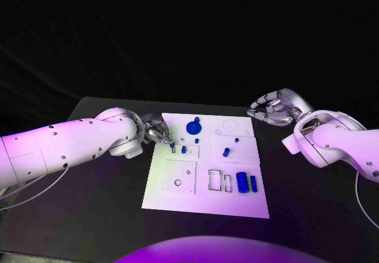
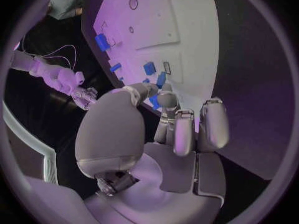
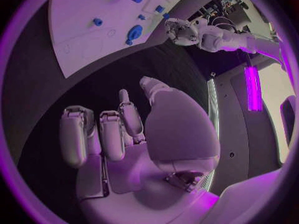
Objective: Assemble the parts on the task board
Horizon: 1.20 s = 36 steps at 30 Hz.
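We see the left hand [image 1: 156, 131] at the task board's [image 1: 207, 203] left edge, fingertips pinching a small blue part [image 1: 173, 145] just over the board. On the board sit a blue disc part [image 1: 193, 128] near its far edge, small blue pegs [image 1: 226, 152] mid-board and two blue cylinders [image 1: 246, 182] toward its near right. The right hand [image 1: 273, 109] hovers over the black counter [image 1: 95, 219] off the board's far right corner, fingers curled, holding nothing.

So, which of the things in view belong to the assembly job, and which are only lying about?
For the job:
- task board
- round blue part
- small blue part
- two blue parts lying flat
- left hand, at the board's edge by a tiny blue part

Only there:
- black table
- right hand, off the board, holding nothing
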### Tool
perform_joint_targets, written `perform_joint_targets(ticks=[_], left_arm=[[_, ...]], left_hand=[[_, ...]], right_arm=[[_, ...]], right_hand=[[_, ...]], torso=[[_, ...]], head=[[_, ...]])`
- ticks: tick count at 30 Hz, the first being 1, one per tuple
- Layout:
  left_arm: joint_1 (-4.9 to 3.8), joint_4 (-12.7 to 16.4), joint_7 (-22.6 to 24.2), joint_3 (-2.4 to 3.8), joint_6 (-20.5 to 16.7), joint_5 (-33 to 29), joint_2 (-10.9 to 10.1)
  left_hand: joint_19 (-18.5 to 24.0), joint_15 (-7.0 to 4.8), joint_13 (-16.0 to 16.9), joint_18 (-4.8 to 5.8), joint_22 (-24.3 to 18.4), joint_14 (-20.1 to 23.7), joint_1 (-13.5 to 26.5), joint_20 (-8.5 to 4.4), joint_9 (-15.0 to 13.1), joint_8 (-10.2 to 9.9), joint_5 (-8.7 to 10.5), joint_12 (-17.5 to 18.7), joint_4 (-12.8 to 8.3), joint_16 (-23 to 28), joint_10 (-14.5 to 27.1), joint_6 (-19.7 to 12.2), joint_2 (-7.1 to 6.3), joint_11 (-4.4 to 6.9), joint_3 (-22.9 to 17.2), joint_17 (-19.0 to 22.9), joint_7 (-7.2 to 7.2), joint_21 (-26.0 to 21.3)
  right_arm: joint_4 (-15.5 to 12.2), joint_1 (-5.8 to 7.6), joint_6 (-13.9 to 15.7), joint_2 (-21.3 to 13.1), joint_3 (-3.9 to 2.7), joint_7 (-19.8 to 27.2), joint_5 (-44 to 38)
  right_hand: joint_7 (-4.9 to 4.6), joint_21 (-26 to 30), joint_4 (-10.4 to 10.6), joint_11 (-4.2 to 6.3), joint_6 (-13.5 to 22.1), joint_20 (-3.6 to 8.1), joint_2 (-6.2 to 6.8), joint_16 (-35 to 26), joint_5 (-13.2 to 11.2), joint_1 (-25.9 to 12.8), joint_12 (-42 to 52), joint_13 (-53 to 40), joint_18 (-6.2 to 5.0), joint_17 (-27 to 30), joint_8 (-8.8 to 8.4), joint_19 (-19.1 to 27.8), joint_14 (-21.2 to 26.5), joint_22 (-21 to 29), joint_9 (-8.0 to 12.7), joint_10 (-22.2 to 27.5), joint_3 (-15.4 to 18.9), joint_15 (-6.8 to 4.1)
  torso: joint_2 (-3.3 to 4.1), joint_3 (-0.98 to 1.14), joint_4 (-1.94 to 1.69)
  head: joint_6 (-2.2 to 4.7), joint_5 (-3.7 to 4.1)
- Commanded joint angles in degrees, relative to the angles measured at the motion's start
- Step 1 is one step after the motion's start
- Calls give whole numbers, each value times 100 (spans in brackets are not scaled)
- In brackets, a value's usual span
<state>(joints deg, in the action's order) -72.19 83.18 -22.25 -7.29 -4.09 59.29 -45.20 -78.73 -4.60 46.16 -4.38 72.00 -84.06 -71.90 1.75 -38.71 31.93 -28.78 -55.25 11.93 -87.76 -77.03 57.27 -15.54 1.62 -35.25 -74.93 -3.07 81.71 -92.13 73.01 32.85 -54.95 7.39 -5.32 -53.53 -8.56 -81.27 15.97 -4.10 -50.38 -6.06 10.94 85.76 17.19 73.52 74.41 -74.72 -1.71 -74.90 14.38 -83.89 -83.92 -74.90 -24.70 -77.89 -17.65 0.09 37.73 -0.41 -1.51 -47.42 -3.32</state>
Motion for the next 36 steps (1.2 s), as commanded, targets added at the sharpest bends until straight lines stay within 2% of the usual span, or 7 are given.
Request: perform_joint_targets(ticks=[1, 18, 36], left_arm=[[22, 12, 66, 1, -114, 180, 14], [94, -54, -82, -10, -6, 155, 100], [104, -64, -180, -14, 166, 105, 136]], left_hand=[[-54, -22, 5, 34, 0, -469, -52, -4, -3, -1, -21, -20, -1002, -21, -40, 38, 7, 2, -1035, -994, 9, 32], [-52, -25, 17, 33, -4, -467, -44, -7, -3, -4, -22, -30, -1004, -17, -51, 46, 1, 3, -1043, -985, 11, 31], [-52, -26, 24, 33, -5, -466, -41, -8, -3, -5, -22, -36, -1003, -16, -54, 48, 0, 4, -1045, -981, 11, 31]], right_arm=[[-13, -4, -19, -3, 1, 42, -51], [-15, -5, -21, -6, 1, 46, -51], [-10, -9, -25, -9, 1, 47, -51]], right_hand=[[-4, 31, 38, 31, 29, 33, 4, -23, 30, -56, -24, 5, -72, -497, 30, -54, -373, -907, -8, 3, 10, -48], [-2, 39, 33, 33, 31, 35, 10, -27, 33, -56, -29, 11, -73, -491, 35, -51, -372, -902, -10, 6, 13, -50], [-2, 39, 33, 33, 31, 35, 10, -27, 33, -56, -29, 11, -73, -491, 35, -51, -372, -902, -10, 6, 13, -50]], torso=[[0, 2, -4], [1, 0, -2], [-2, 5, -2]], head=[[-4, 12], [-8, 22], [-12, 28]])
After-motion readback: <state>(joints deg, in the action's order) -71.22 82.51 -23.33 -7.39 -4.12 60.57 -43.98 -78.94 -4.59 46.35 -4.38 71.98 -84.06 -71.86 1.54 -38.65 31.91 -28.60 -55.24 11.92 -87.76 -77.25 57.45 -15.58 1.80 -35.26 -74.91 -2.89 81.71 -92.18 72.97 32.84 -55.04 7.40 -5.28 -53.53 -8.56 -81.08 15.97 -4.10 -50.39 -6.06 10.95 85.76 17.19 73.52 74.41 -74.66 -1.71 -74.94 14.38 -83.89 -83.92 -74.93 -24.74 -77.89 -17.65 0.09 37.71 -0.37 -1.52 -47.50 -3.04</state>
